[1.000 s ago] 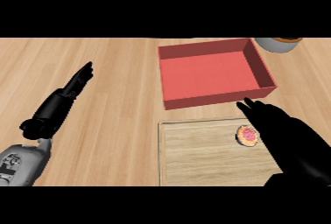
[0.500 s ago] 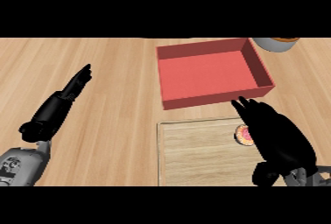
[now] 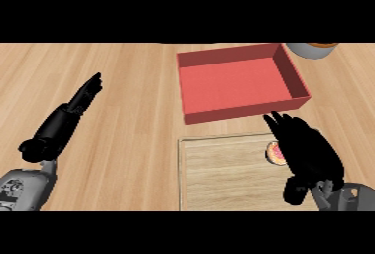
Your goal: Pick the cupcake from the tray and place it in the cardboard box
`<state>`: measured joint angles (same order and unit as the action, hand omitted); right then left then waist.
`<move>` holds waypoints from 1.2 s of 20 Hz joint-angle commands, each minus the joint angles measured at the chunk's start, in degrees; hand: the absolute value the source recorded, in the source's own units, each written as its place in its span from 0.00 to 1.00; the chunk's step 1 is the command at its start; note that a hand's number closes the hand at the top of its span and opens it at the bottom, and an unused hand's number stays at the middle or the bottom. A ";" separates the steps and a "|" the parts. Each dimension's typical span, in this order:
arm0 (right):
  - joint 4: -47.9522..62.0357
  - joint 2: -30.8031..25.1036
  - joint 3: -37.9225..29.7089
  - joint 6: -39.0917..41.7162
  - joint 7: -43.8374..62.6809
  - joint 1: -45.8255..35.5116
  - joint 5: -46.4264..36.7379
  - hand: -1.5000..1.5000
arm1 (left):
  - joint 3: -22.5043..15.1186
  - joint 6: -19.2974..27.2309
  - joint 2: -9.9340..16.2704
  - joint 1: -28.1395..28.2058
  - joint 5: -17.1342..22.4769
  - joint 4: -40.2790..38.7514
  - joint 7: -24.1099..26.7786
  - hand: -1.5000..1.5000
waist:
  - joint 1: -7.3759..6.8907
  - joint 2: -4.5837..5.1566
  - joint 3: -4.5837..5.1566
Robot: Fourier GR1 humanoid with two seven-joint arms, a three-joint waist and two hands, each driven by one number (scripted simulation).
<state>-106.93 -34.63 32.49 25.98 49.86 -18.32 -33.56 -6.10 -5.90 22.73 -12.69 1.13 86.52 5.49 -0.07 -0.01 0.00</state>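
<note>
1. The right black hand (image 3: 306, 149) hangs over the right part of the tray, fingers stretched out and pointing toward the far side; they look released rather than curled around anything, and their tips reach nearly to the near wall of the box.
2. Just to the left of that hand, partly hidden beneath it, sits the small round cupcake with pink frosting (image 3: 274, 153); only its left portion shows. Whether the hand touches it cannot be told.
3. The cupcake rests near the far right corner of the flat rectangular light wooden tray (image 3: 219, 178), which lies on the near side of the pale wood-grain desk (image 3: 132, 74).
4. Directly beyond the tray stands the open red cardboard box (image 3: 239, 82), slightly turned, its inner floor bare and red.
5. At the far right edge, just beyond the box's corner, a grey round container with something orange inside (image 3: 311, 48) is partly cut off.
6. The left black hand (image 3: 73, 106) rests over the left of the desk, well apart from tray and box, fingers straight and released, pointing far.
</note>
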 commanded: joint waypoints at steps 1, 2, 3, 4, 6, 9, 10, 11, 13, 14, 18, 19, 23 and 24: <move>4.22 5.80 2.18 -1.31 -1.31 1.27 -6.02 0.00 | -0.13 0.94 -3.39 -3.22 -2.40 -2.28 -0.47 0.50 | 0.09 0.05 -0.01; 3.86 2.61 -4.02 2.53 -5.11 0.76 -2.31 0.00 | -0.37 1.03 -2.64 2.95 -3.51 3.01 -0.66 0.50 | -0.12 -0.03 -0.01; 3.13 1.83 -6.28 5.07 -5.85 0.09 -1.59 0.00 | 1.02 -1.23 -2.09 1.16 -2.69 0.52 0.82 0.50 | 0.00 -0.01 0.00; 1.06 5.99 -3.19 3.53 -1.51 2.67 -3.90 0.00 | -0.52 0.91 -4.33 0.65 -3.95 3.36 -3.09 0.50 | 0.05 -0.05 -0.01; 7.82 6.25 -3.59 0.89 -7.08 1.87 -7.48 0.00 | 2.81 -2.29 -2.69 -3.26 -1.79 -0.34 -4.15 0.50 | 0.05 0.04 -0.01; 12.50 5.89 -3.83 -0.39 -9.41 2.44 -10.58 0.00 | -0.12 0.66 -5.54 -1.82 -7.14 -2.34 1.05 0.50 | 0.08 0.09 -0.01; 5.51 8.05 -5.07 5.97 -3.88 2.26 -9.79 0.00 | 4.00 -3.79 -3.26 -0.97 -3.08 -1.90 0.56 0.50 | 0.10 -0.02 0.01; 4.78 5.85 -4.88 2.84 -5.21 5.84 -11.53 0.00 | 1.79 -2.32 -4.16 4.84 -3.74 5.40 -1.48 0.50 | -0.05 -0.10 -0.01; 9.18 6.57 -7.24 3.73 -9.47 3.41 -12.19 0.00 | 3.59 -3.12 -5.01 -4.76 -4.84 -3.37 -1.58 0.50 | 0.23 0.03 0.00; 8.96 6.15 -7.33 1.49 -10.20 5.78 -13.39 0.00 | 1.48 -2.43 -5.48 4.68 -5.23 6.14 -1.72 0.50 | -0.11 -0.07 -0.01; 14.82 9.16 -9.02 0.01 -14.57 5.70 -14.85 0.00 | 5.92 -6.05 -3.15 2.09 -3.80 3.81 -1.60 0.50 | -0.06 0.00 -0.01; 12.42 10.52 -9.43 1.97 -13.99 6.14 -15.42 0.00 | 5.27 -4.41 -5.31 1.16 -5.45 4.42 -3.58 0.50 | 0.04 -0.02 -0.01; 16.79 11.24 -5.23 -1.21 -20.97 2.73 -18.48 1.00 | 5.35 -3.91 -6.03 -3.17 -6.39 -0.68 -2.08 0.50 | -0.04 0.11 -0.01; 17.95 10.04 -4.45 -6.26 -24.07 5.22 -20.90 1.00 | 4.80 -5.45 -5.08 3.12 -5.91 3.50 0.09 0.50 | -0.35 0.04 -0.02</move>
<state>-92.28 -25.40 25.79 25.34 31.47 -13.64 -50.54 -1.59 -10.13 17.25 -12.40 -4.59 88.91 3.29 -0.14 0.01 0.00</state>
